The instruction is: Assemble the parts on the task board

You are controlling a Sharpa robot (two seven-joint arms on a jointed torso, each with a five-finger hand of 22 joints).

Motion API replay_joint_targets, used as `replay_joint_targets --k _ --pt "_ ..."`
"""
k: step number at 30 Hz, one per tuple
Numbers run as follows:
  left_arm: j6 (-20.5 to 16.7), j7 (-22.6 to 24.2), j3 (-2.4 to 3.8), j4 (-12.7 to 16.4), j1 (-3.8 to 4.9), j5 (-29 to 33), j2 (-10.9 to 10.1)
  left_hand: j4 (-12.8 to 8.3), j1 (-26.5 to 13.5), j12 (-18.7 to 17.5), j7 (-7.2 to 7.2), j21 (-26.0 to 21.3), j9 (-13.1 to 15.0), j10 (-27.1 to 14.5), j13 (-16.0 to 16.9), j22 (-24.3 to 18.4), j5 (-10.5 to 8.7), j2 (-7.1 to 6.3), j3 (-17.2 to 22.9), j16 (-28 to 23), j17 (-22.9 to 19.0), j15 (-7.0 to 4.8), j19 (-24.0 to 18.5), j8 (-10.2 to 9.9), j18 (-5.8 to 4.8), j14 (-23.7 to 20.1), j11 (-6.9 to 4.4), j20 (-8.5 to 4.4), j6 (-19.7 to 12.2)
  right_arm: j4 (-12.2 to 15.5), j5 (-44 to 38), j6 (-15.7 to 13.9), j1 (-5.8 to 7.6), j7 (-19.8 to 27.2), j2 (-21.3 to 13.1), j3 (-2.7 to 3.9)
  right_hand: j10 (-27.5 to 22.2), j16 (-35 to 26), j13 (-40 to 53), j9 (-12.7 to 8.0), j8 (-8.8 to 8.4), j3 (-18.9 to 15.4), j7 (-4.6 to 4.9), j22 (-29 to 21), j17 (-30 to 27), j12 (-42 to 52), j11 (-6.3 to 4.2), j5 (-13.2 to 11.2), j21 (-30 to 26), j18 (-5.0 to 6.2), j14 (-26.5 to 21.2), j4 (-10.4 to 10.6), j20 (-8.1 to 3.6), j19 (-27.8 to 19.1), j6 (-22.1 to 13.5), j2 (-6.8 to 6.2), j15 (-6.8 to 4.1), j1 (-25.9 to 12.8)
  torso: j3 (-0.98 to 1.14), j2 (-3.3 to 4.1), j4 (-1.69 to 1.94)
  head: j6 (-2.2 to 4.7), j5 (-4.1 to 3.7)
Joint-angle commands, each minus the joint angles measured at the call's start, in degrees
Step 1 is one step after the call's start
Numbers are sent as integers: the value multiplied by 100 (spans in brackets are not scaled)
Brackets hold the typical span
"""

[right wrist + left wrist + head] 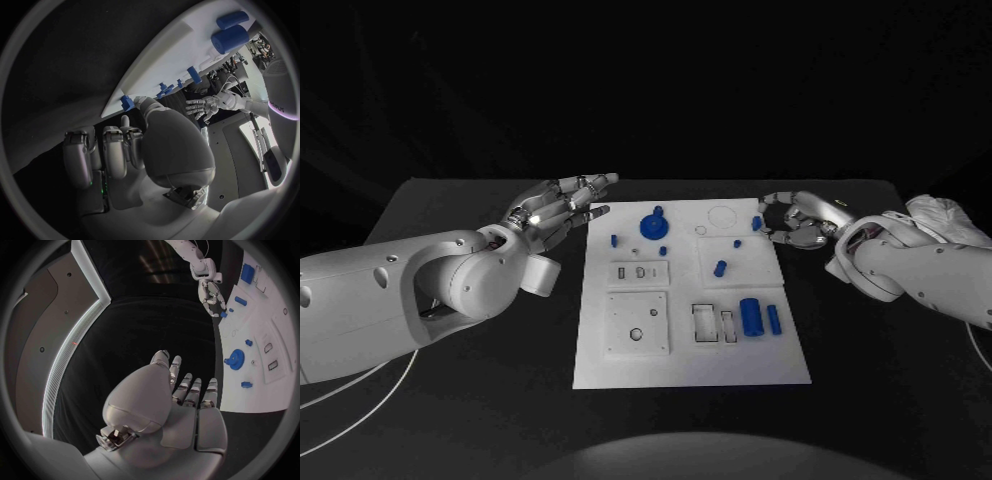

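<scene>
Left hand (557, 212): raised over the black counter (473, 330) just beside the far left corner of the board (689, 370), fingers straight and close together, holding nothing and touching nothing. In the left wrist view the same hand (181, 395) shows its fingers extended side by side, clear of the board (250, 395).

Right hand (800, 222): at the far right edge of the board, fingers curled inward. A small blue peg (757, 223) lies at the fingertips on the board's edge; in the right wrist view the thumb tip of the hand (156, 150) reaches this peg (127, 103), but whether it is pinched or merely touched cannot be told (the fingers cover the contact).

Parts on the board: a blue gear (652, 226) near the far left corner, close to the left hand but apart from it; a short peg (615, 240) just left of the gear; another peg (720, 267) towards the middle; a large cylinder (751, 317) and a slimmer pin (773, 319) side by side near the right edge, well apart from both hands. White recessed plates (638, 325) occupy the left half of the board.

The smallest blue pieces beside the gear are too small to make out in shape.
</scene>
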Motion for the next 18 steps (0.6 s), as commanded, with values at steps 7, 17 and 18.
replay_joint_targets --k 7,17,18 --pt "147 16 4 12 2 -17 18 3 9 35 39 28 6 36 6 6 27 -22 41 6 1 6 23 31 18 -37 9 -6 -3 -79 9 189 -5 -99 63 1 601 20 1509 -76 -85 62 35 1510 1510 22 69 -65 25 -82 588 78 61 587 133 40 54 -39 -1 4 3 -21 -1" --pt "163 -1 5 9 2 -17 22 3 9 38 42 30 7 39 7 7 28 -22 43 11 2 8 25 33 18 -35 12 -5 3 -155 17 221 -7 -95 118 1 601 20 1509 -286 -205 165 14 1510 1510 22 54 -100 25 -82 588 112 63 587 429 57 54 -42 3 2 0 -42 -4" --pt "164 -2 5 9 2 -17 23 3 9 38 42 30 7 39 7 7 28 -22 43 11 2 8 25 33 18 -35 12 -5 3 -158 17 222 -7 -91 122 1 601 20 1509 -294 -209 170 12 1510 1510 22 53 -100 25 -82 588 111 63 587 441 57 54 -40 3 1 0 -45 -3"
